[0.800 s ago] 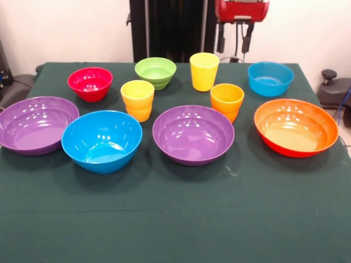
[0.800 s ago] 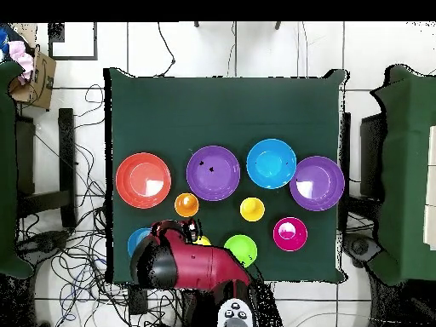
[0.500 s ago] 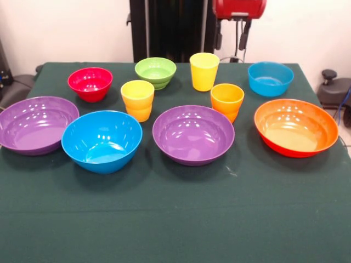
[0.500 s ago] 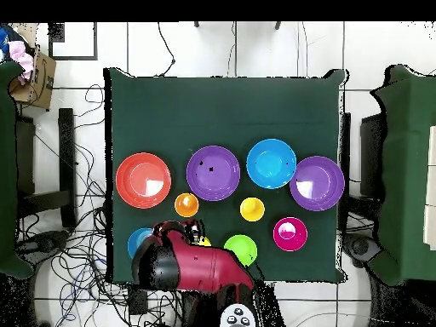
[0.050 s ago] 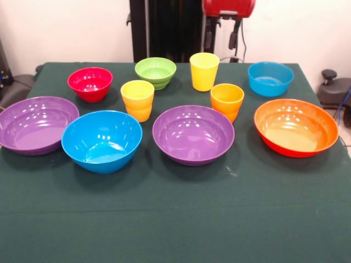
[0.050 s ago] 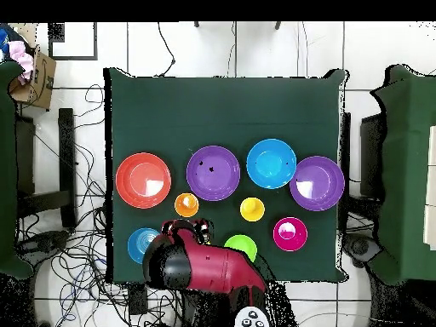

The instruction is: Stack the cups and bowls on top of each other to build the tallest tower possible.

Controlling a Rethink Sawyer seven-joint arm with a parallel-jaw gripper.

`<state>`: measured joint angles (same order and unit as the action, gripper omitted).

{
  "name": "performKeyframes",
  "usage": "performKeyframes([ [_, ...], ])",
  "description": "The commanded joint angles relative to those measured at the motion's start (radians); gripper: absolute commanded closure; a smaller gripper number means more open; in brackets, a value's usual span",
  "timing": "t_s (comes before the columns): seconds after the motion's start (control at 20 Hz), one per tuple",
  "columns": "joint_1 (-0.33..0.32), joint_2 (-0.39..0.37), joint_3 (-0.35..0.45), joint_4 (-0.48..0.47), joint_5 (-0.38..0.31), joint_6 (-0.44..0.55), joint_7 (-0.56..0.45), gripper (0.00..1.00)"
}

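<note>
All cups and bowls stand apart on the green table; no tower is built. A back row holds the red bowl (image 5: 90, 83), green bowl (image 5: 156, 72), tall yellow cup (image 5: 204, 71) and small blue bowl (image 5: 270, 78). In front of it are a yellow cup (image 5: 137, 100) and an orange cup (image 5: 227, 102). Nearest stand a purple bowl (image 5: 36, 124), a blue bowl (image 5: 102, 141), a second purple bowl (image 5: 193, 134) and an orange bowl (image 5: 296, 127). My gripper (image 5: 221, 39) hangs open and empty, high behind the tall yellow cup. Overhead, the red arm (image 6: 200, 268) hides that cup.
The table (image 5: 175, 219) has a wide bare stretch of green cloth along its near side. Overhead, chairs flank the table, with one at the right (image 6: 404, 170). Cables lie on the floor at the left (image 6: 77, 247).
In the front view my gripper has slid left along the top edge, from above the orange cup's side to behind the tall yellow cup. The cups and bowls have not moved.
</note>
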<state>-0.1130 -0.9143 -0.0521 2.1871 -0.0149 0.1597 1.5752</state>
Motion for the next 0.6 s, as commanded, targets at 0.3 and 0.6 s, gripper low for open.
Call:
performKeyframes([
  [0.3,0.026,0.119,0.016,0.035,-0.074,-0.004,0.126,0.0],
  [0.6,0.039,0.168,0.024,0.057,-0.064,-0.071,0.165,0.0],
])
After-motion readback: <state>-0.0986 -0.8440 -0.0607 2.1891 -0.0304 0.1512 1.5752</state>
